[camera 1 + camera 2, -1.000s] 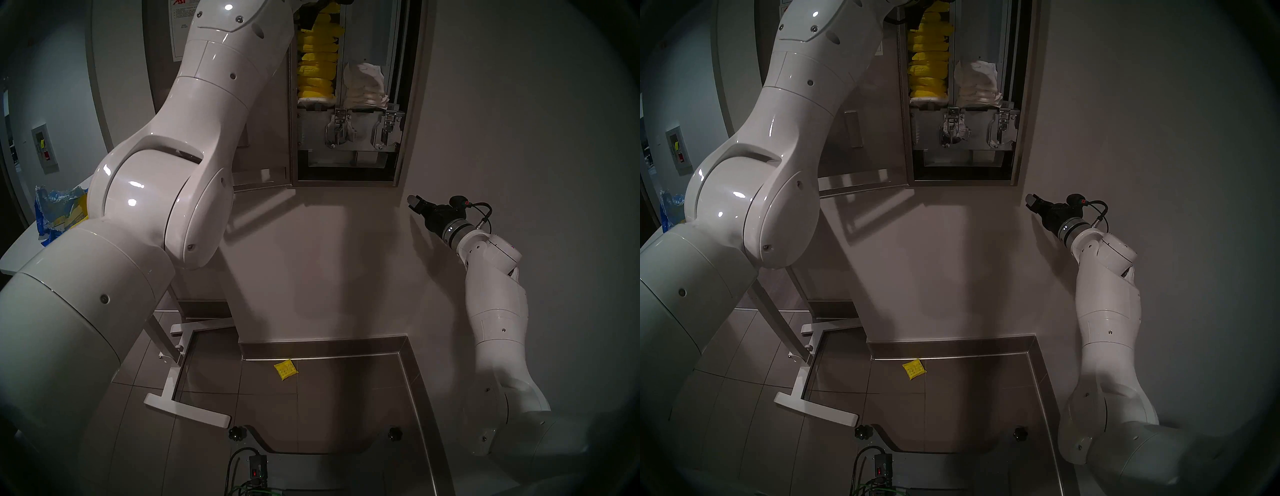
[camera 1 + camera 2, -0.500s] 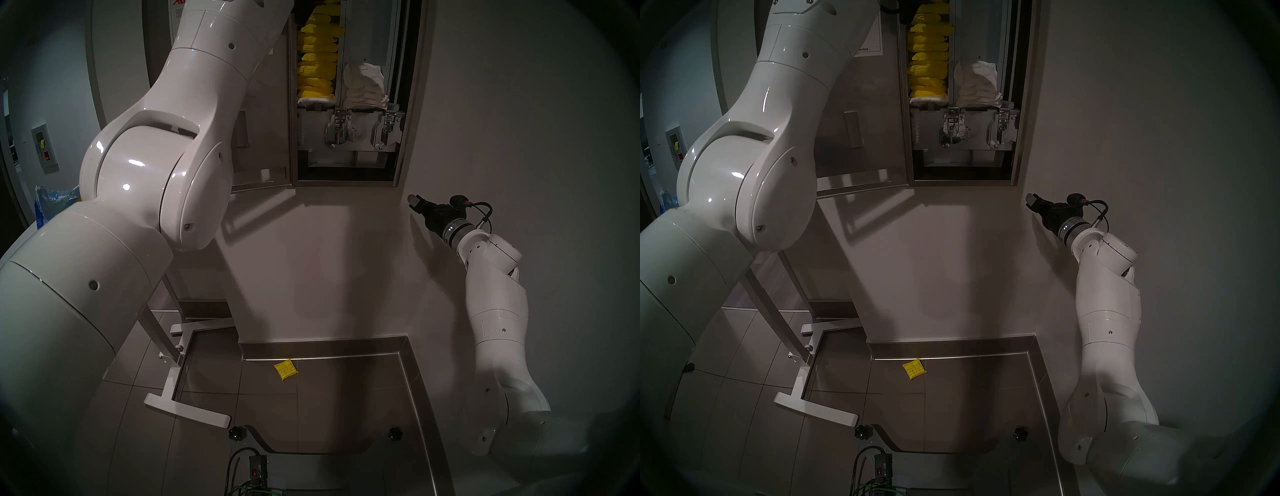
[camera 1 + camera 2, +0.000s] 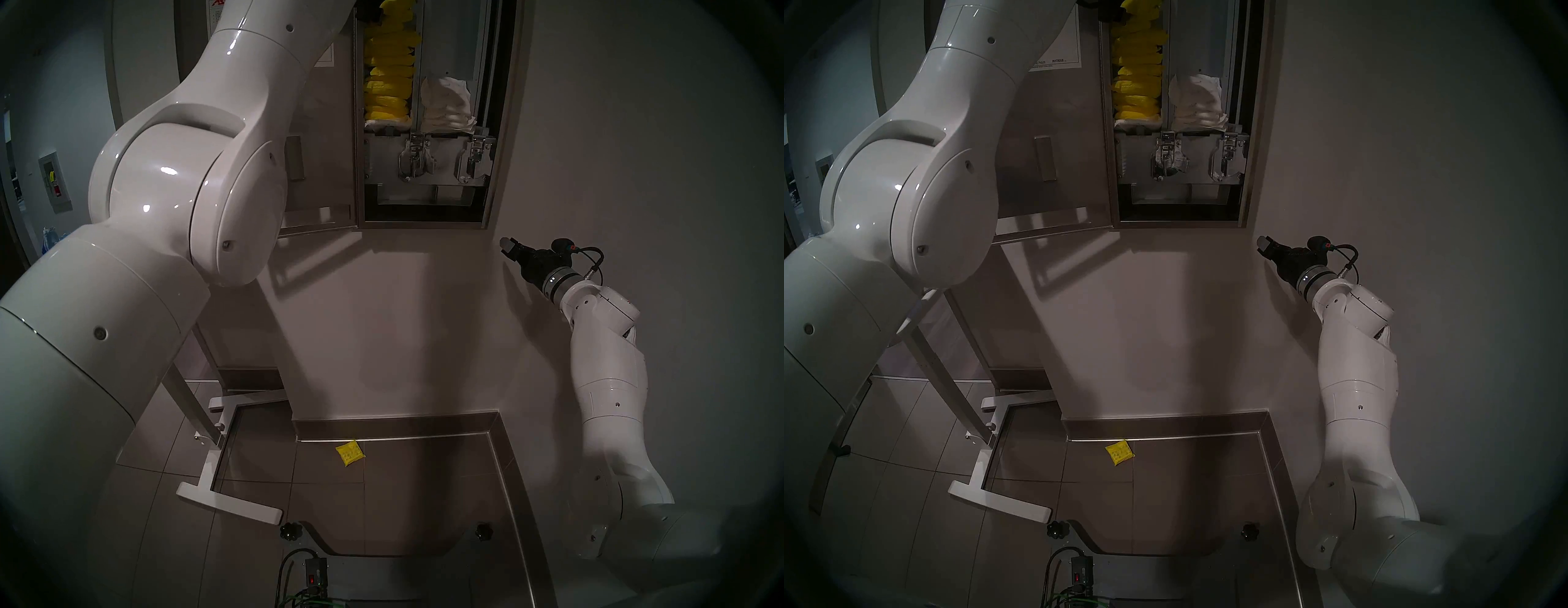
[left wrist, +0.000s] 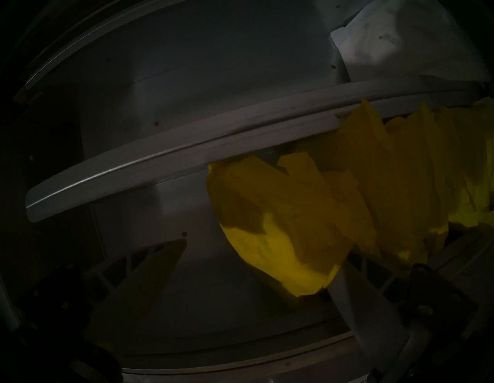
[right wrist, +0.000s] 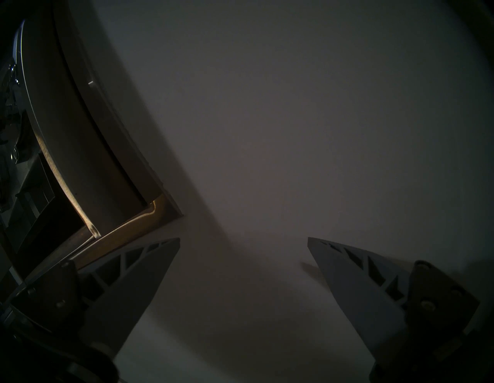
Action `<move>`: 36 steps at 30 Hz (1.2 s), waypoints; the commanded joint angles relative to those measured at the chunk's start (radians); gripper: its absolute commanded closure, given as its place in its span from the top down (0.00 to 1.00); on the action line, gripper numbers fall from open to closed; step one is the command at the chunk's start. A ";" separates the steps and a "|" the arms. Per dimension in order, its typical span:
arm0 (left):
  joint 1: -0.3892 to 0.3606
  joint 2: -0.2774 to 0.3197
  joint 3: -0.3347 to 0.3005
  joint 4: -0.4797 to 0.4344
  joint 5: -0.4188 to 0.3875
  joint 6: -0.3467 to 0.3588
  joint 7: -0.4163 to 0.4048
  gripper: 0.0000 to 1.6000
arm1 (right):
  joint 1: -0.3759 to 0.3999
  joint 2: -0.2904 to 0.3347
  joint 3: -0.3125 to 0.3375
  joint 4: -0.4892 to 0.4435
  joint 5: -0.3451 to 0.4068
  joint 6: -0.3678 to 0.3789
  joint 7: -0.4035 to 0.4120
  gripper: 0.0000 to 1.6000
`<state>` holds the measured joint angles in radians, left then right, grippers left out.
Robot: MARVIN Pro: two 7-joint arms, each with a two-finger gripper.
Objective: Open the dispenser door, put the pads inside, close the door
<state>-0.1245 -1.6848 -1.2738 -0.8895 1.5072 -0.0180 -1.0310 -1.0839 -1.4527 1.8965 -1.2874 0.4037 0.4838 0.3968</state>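
The dispenser door [image 3: 322, 140] [image 3: 1064, 127] hangs swung open to the left, its inner face showing. In the left column stands a stack of yellow pads [image 3: 388, 80] [image 3: 1138, 76] [image 4: 401, 173]. My left arm reaches up to the top of that column, with the hand almost out of the head views. In the left wrist view my left gripper [image 4: 262, 256] is open. The top pad [image 4: 280, 240] lies between its fingers, against the right one. My right gripper [image 3: 507, 248] [image 3: 1263, 245] [image 5: 243, 240] is open and empty, by the wall below the cabinet's right corner. One yellow pad [image 3: 350, 453] [image 3: 1120, 453] lies on the floor.
White wrapped pads [image 3: 447, 106] sit in a short stack at the bottom of the right column above two chrome latches [image 3: 415, 161]. A white stand's foot [image 3: 229, 501] sits on the tiled floor at the left. A steel baseboard [image 3: 394, 426] runs along the wall. My left arm hides most of the left side.
My left arm has swung higher and further left, uncovering more of the door's inner face. More yellow now shows at the top of the stack. The right arm has not moved.
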 commanded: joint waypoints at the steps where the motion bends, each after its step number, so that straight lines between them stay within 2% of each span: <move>1: -0.110 -0.014 -0.013 0.018 0.003 0.007 0.036 1.00 | 0.033 0.001 0.003 -0.040 0.003 -0.013 -0.003 1.00; 6: -0.131 -0.019 -0.024 0.023 -0.003 0.001 0.021 1.00 | 0.033 0.002 0.002 -0.039 0.003 -0.013 -0.003 1.00; 14: -0.155 -0.012 -0.053 -0.012 -0.024 -0.026 -0.053 1.00 | 0.033 0.002 0.002 -0.039 0.004 -0.013 -0.004 1.00; 28: -0.175 0.049 -0.094 -0.067 -0.064 -0.103 -0.251 1.00 | 0.032 0.001 0.002 -0.042 0.004 -0.014 -0.007 1.00; 36: -0.188 0.051 -0.170 -0.131 -0.143 -0.120 -0.367 1.00 | 0.032 0.002 0.002 -0.041 0.005 -0.013 -0.006 1.00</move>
<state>-0.2405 -1.6419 -1.3857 -0.9472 1.4176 -0.1311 -1.3458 -1.0844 -1.4529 1.8966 -1.2912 0.4055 0.4827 0.3919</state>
